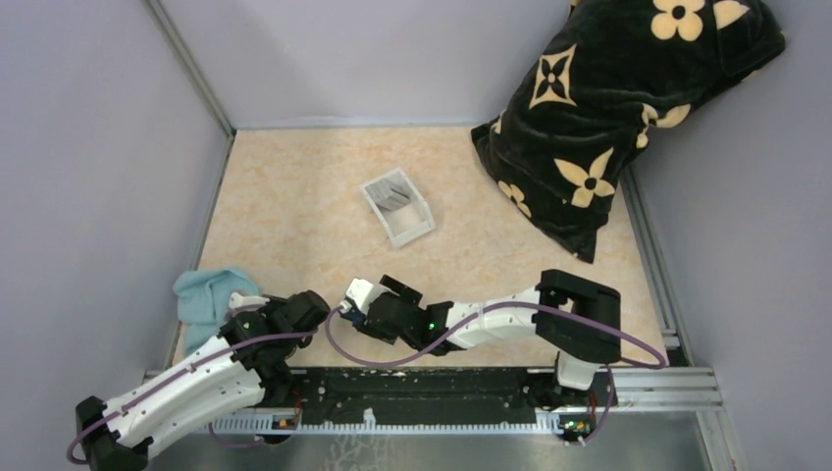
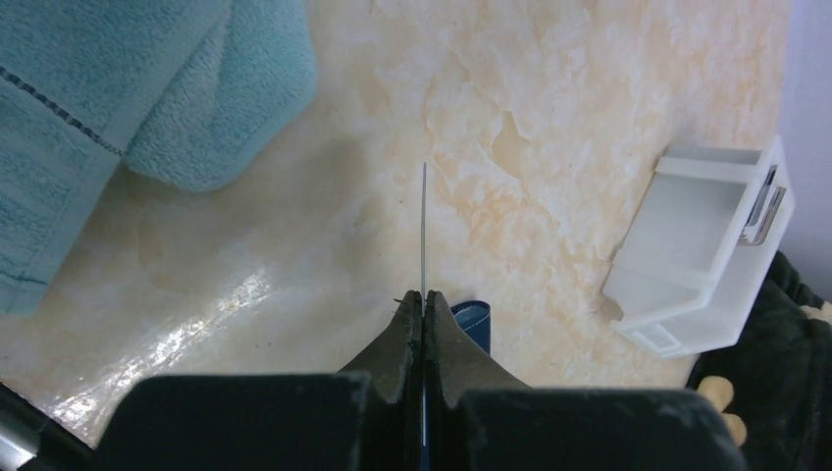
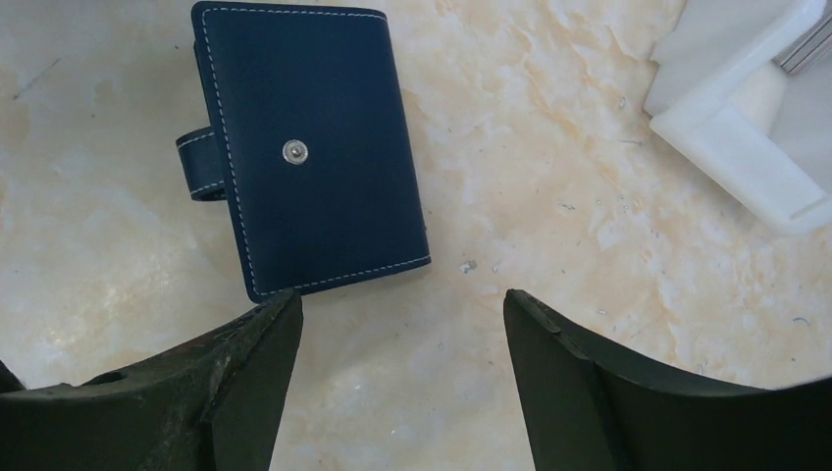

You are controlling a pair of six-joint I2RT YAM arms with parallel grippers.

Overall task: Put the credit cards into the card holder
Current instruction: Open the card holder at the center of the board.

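Your left gripper [image 2: 424, 302] is clenching one credit card [image 2: 424, 226] edge-on, and the card is sticking straight out toward 12 o'clock above the bench [image 2: 549, 118]. A blue corner of the card holder [image 2: 473, 319] is peeking out just at 3 o'clock of the fingertips. A teal towel [image 2: 147, 88] is lying at 10 o'clock. The white tray [image 2: 687, 255] is sitting at 3 o'clock with the other credit cards [image 2: 763, 211] standing inside.

Your right gripper [image 3: 402, 299] is hanging released over the bench, jaws wide apart. In its view the card holder is lying closed at 11 o'clock with its snap stud [image 3: 294, 150] facing up. The holder's near corner is lying just beside the finger at 7 o'clock.
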